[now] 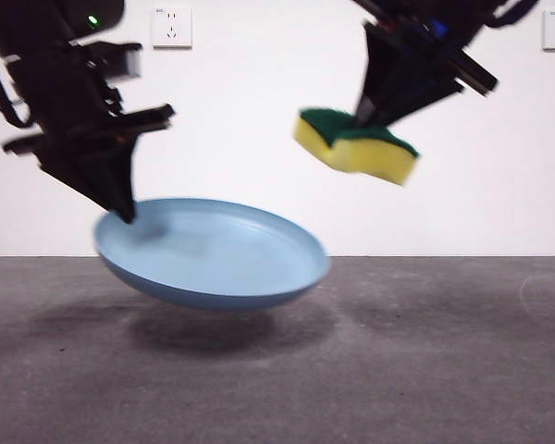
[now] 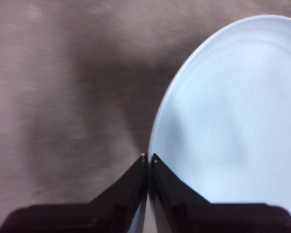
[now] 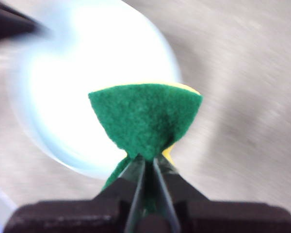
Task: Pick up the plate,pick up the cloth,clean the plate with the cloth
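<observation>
— How did the pincers stand?
— The left gripper (image 1: pixel 125 211), angled down, pinched the round light-blue plastic plate (image 1: pixel 213 252) by its rim, tilted, clear of the grey table (image 1: pixel 425 370).
— And the other?
— The right gripper (image 1: pixel 368 118) squeezed the yellow-and-green sponge cloth (image 1: pixel 356 145) above the plate's far rim.

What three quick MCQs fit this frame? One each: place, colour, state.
1. Where is the sponge? A) on the table B) in the air, higher than the plate C) lying in the plate
2. The plate is: A) light blue B) red C) black
3. The left gripper is: A) open B) shut on the plate's rim C) shut on the sponge

B: the right gripper holds it aloft in the front view.
A: light blue in the front view.
B: its jaws pinch the rim in the left wrist view.
</observation>
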